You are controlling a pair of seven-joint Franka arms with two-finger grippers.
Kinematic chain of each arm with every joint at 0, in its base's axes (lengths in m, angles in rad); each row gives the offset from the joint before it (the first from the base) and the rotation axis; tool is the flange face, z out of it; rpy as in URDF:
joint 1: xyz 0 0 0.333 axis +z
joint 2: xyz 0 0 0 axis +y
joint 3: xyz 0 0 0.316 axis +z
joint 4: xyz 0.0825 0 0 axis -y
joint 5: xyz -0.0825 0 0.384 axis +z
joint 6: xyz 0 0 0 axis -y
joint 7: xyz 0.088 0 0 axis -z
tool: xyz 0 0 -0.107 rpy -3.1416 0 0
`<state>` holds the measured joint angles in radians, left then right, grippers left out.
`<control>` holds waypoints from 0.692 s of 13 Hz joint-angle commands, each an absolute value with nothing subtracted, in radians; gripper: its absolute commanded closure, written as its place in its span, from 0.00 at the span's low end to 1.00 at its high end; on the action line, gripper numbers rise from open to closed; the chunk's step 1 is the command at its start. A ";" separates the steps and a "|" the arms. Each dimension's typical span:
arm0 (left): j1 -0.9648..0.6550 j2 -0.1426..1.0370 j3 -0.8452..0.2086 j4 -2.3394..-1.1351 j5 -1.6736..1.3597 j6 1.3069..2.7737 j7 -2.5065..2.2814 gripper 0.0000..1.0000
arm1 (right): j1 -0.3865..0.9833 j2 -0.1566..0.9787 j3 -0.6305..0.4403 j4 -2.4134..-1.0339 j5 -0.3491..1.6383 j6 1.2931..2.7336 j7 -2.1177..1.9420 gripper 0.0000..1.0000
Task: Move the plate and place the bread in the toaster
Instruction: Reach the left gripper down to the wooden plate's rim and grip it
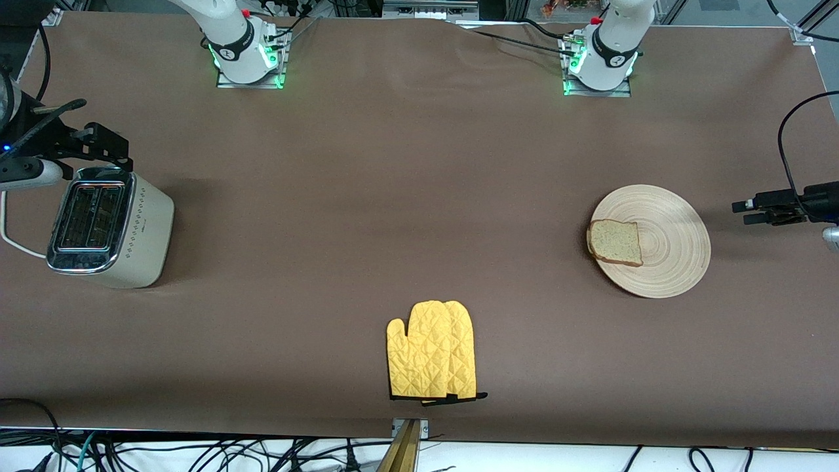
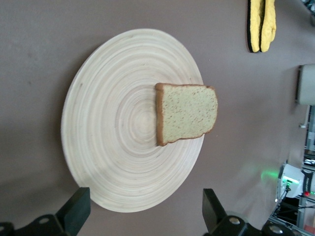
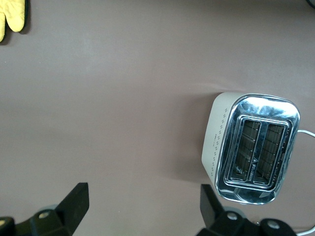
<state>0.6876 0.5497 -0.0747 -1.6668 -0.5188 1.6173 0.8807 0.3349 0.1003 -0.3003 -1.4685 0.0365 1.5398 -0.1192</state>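
Note:
The round wooden plate (image 1: 678, 259) (image 2: 113, 128) lies toward the left arm's end of the table. A slice of bread (image 1: 615, 242) (image 2: 187, 113) rests on its rim, on the side facing the toaster. The cream toaster (image 1: 108, 226) (image 3: 256, 147) stands upright at the right arm's end, both slots showing dark. My left gripper (image 1: 746, 212) (image 2: 146, 201) hangs open over the table just past the plate's edge, holding nothing. My right gripper (image 1: 105, 145) (image 3: 142, 194) hangs open over the table beside the toaster, nothing between its fingers.
A yellow oven mitt (image 1: 432, 359) (image 2: 261, 24) (image 3: 12, 17) lies flat near the table's front edge, midway between the two ends. The toaster's white cord (image 1: 13, 242) trails off the table's end. Brown table surface (image 1: 393, 216) spans between plate and toaster.

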 commanded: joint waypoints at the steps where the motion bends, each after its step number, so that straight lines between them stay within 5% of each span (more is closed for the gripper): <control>1: 0.738 0.655 -0.086 -1.631 -0.578 1.600 1.018 0.00 | 0.333 0.109 -0.301 -1.447 0.052 1.522 -0.112 0.00; 9: 0.738 0.768 -0.087 -1.631 -0.652 1.756 1.037 0.00 | 0.333 0.107 -0.301 -1.447 0.052 1.523 -0.112 0.00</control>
<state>0.7475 0.7461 -0.0858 -1.6544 -0.6261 1.7217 1.0299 0.3348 0.1005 -0.3003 -1.4686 0.0373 1.5397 -0.1192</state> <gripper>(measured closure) 0.000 0.000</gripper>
